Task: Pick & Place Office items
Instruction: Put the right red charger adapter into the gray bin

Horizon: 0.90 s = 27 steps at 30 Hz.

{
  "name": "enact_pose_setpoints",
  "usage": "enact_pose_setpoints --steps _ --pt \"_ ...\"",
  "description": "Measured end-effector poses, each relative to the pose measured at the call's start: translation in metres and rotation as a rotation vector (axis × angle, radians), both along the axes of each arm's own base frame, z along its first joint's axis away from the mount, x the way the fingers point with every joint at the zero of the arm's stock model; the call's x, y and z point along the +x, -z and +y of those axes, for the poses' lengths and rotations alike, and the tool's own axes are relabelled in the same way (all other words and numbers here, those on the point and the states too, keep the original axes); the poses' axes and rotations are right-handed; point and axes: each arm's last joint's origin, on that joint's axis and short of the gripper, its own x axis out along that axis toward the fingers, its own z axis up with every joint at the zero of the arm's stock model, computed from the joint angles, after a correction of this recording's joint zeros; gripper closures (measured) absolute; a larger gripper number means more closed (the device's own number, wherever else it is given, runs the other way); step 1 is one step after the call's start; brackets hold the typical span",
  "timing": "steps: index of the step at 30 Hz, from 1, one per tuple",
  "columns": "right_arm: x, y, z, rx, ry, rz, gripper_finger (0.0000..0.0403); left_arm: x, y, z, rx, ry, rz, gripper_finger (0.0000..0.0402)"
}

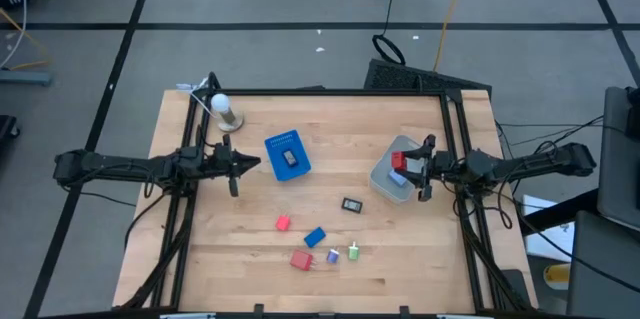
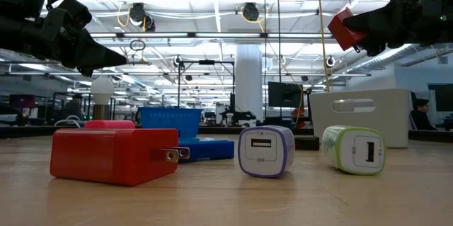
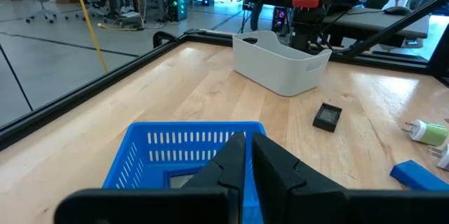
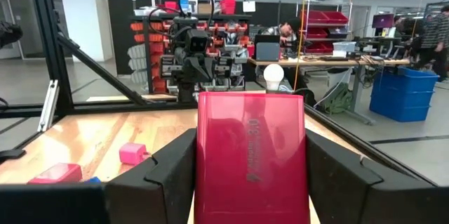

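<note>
My right pincer [image 4: 250, 175] is clamped on a flat red block [image 4: 250, 157], one finger pressed on each side of it. In the high view this pincer [image 1: 424, 167] hangs over the grey bin [image 1: 384, 180] at the right part of the counter [image 1: 400, 259], the red block [image 1: 398, 162] above the bin's opening. In the low view the block [image 2: 342, 29] sits well above the counter surface, clear of the bin [image 2: 361, 116].

My left pincer [image 3: 247, 155] is closed, fingers together, holding nothing. It hovers just off the blue tray's left edge in the high view [image 1: 238, 163]. The blue tray [image 1: 287, 154] holds one small dark piece [image 1: 289, 156].

Items loose on the counter, nearest the front edge first:
- red plug block [image 1: 301, 259], prongs showing in the low view [image 2: 113, 154]
- purple-rimmed bit [image 1: 333, 257], upright on its side [image 2: 265, 151]
- green-rimmed bit [image 1: 354, 252], just beside the purple one [image 2: 355, 149]
- blue block [image 1: 315, 237], between the red plug block and the tray
- small pink-red cube [image 1: 283, 223], left of the blue block
- black clip-like bit [image 1: 351, 204], alone between tray and bin

Farther back, a lamp with a white bulb [image 1: 222, 107] stands near the counter's far left corner.
</note>
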Motion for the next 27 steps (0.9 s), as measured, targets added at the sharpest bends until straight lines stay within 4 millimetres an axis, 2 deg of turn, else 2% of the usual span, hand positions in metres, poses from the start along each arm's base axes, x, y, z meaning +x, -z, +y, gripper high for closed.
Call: enact_pose_setpoints --steps 6,10,15,18,27 --pt "0.004 0.002 0.001 -0.021 -0.002 0.05 0.0195 0.0 0.0 0.0 0.001 0.0 0.0 0.0376" --pt "0.01 -0.012 0.002 -0.048 -0.001 0.057 0.0195 0.0 0.0 0.0 0.001 0.0 0.0 0.0376" --pt "0.02 -0.017 0.003 -0.07 -0.001 0.165 0.0195 0.0 0.0 0.0 0.0 -0.001 0.0 0.0376" --pt "0.026 -0.029 0.004 -0.069 0.007 0.186 0.0195 0.0 0.0 0.0 0.0 -0.001 0.0 0.0376" --pt "0.039 -0.051 0.003 0.027 0.109 0.425 0.0195 0.0 0.0 0.0 -0.002 -0.001 0.0 0.0376"
